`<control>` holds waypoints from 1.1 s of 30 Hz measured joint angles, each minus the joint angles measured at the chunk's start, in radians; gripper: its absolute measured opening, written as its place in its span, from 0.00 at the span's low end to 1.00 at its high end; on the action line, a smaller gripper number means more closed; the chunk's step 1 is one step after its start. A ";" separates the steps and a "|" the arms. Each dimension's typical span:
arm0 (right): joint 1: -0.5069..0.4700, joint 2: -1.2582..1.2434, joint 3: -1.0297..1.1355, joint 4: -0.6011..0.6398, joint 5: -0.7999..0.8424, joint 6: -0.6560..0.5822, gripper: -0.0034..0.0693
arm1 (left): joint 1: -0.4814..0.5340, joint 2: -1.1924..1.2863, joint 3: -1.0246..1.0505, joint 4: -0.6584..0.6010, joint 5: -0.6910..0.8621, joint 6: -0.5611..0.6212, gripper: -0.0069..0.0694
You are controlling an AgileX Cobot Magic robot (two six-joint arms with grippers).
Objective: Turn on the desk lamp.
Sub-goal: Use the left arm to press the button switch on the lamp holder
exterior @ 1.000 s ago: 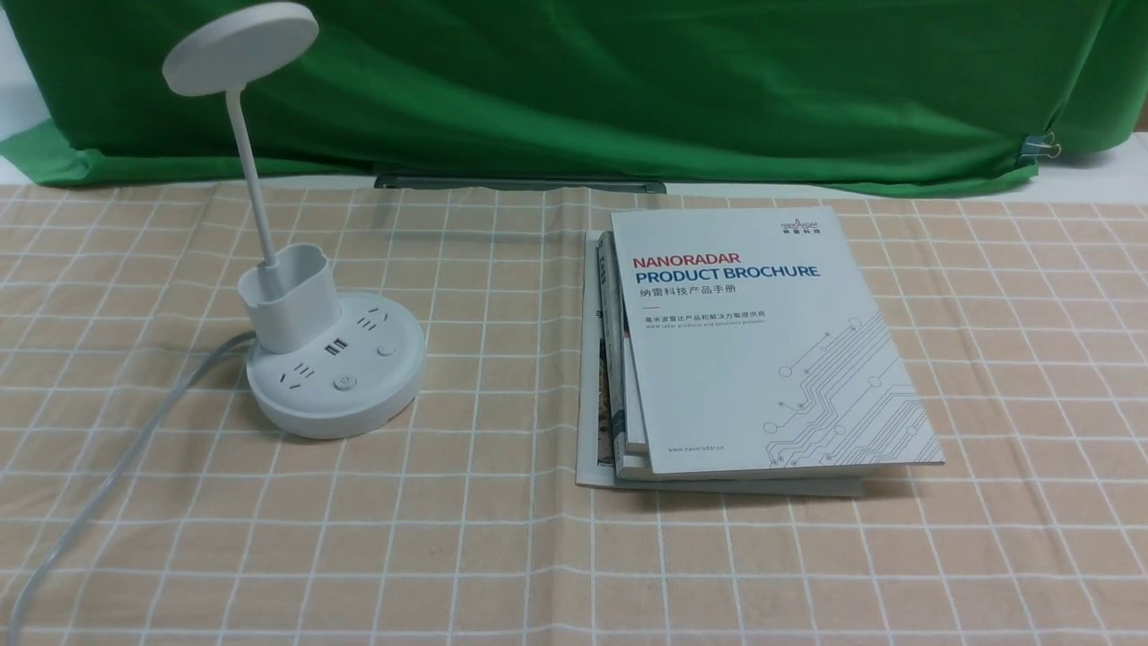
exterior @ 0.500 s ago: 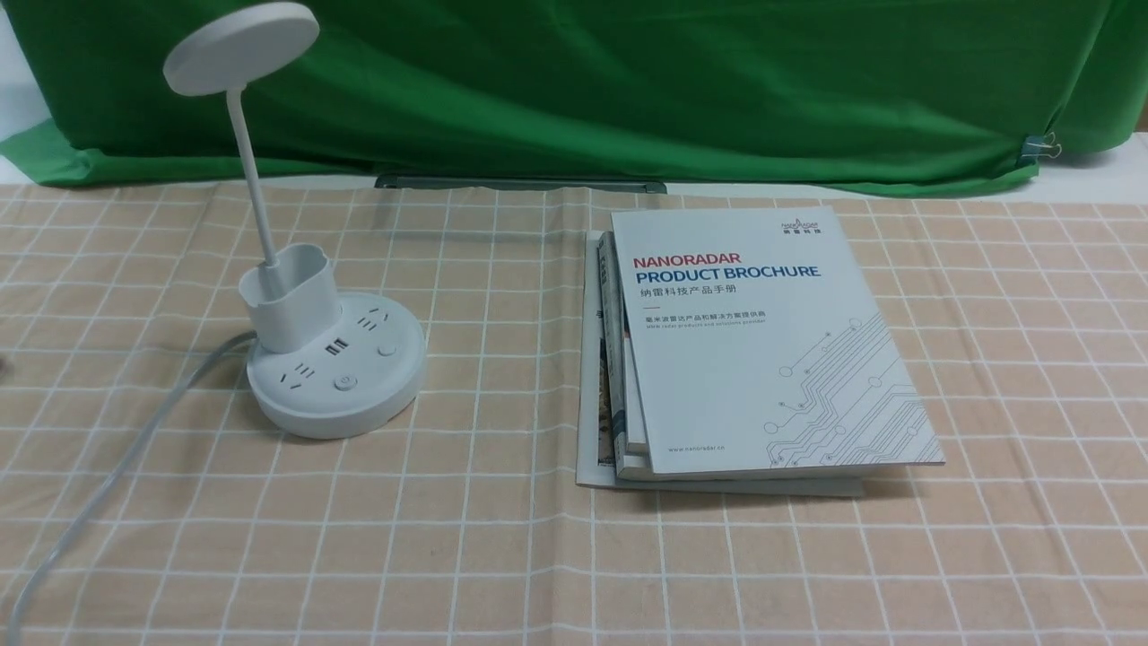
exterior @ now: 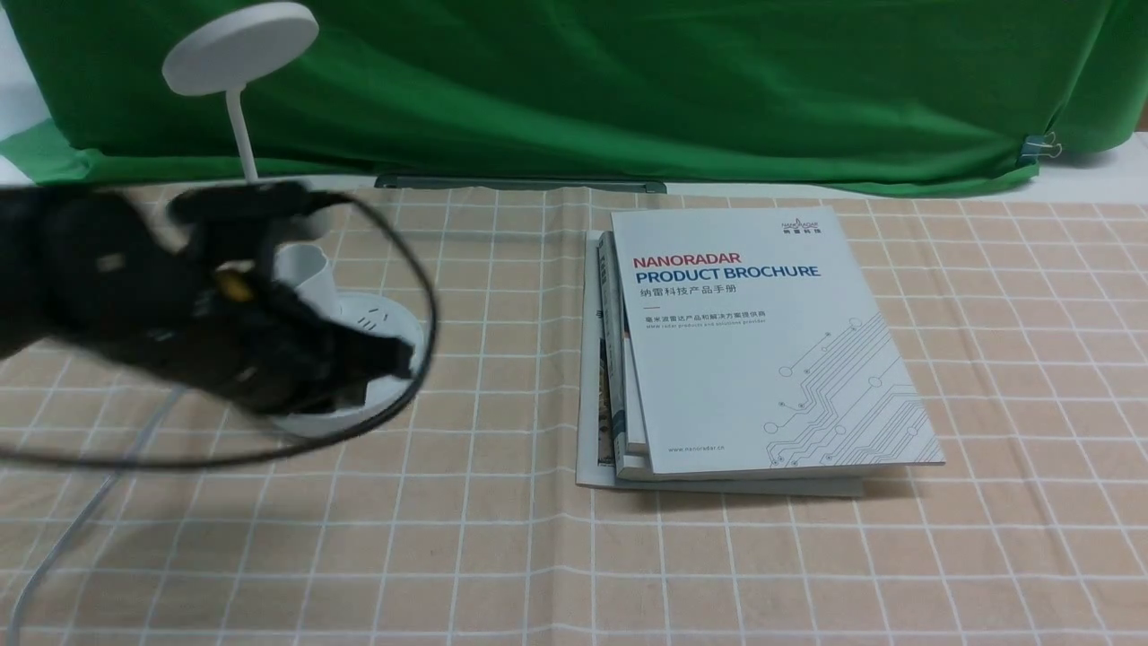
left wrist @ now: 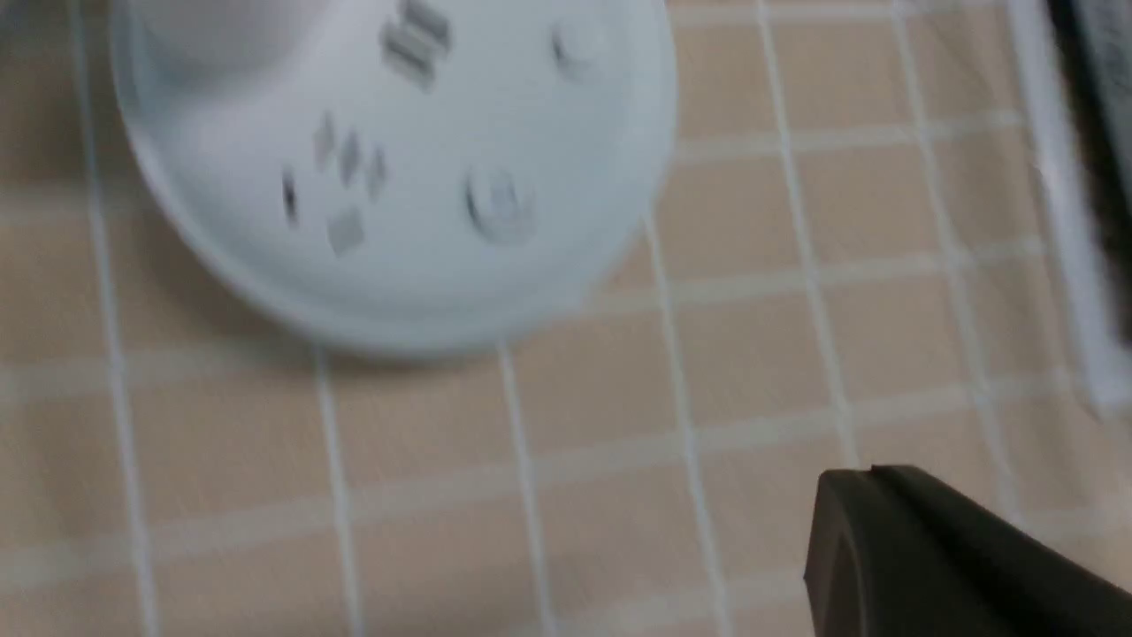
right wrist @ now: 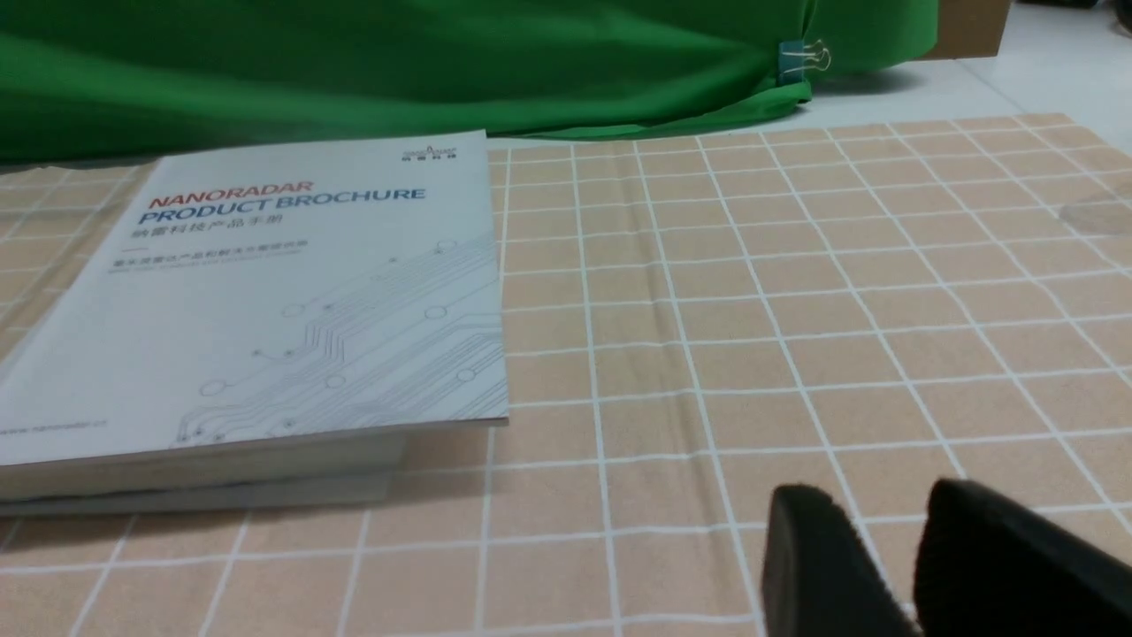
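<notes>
The white desk lamp stands at the far left, its disc head (exterior: 240, 45) up on a thin neck. My left arm covers most of its pen cup and round base (exterior: 381, 316). My left gripper (exterior: 395, 357) hovers over the near right part of the base, blurred. In the left wrist view the base (left wrist: 398, 265) shows sockets and two round buttons (left wrist: 500, 203). The left gripper (left wrist: 871, 473) shows as one dark mass, fingers together, beside the base above the cloth. My right gripper (right wrist: 871, 504) is empty, its jaws almost together, low over the checked cloth.
A stack of brochures (exterior: 753, 341) lies mid-table, also in the right wrist view (right wrist: 256, 301). The lamp's grey cord (exterior: 81, 529) runs to the near left edge. A green cloth backdrop (exterior: 628, 81) hangs behind. A black cable loops off my left arm (exterior: 430, 296).
My left arm has swept in from the left and now hangs over the lamp base, hiding most of it. Lamp and brochures have not moved.
</notes>
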 joint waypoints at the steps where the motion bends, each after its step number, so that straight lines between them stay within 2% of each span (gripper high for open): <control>1: 0.000 0.000 0.000 0.000 0.000 0.000 0.38 | -0.009 0.044 -0.039 0.069 0.000 -0.049 0.09; 6: 0.000 0.000 0.000 0.000 0.000 0.000 0.38 | -0.013 0.212 -0.170 0.231 -0.008 -0.169 0.09; 16: 0.000 0.000 0.000 0.000 0.000 0.000 0.38 | -0.015 0.354 -0.260 0.266 -0.079 -0.201 0.09; 33: 0.000 0.000 0.000 0.000 0.000 0.000 0.38 | -0.016 0.368 -0.260 0.301 -0.036 -0.232 0.09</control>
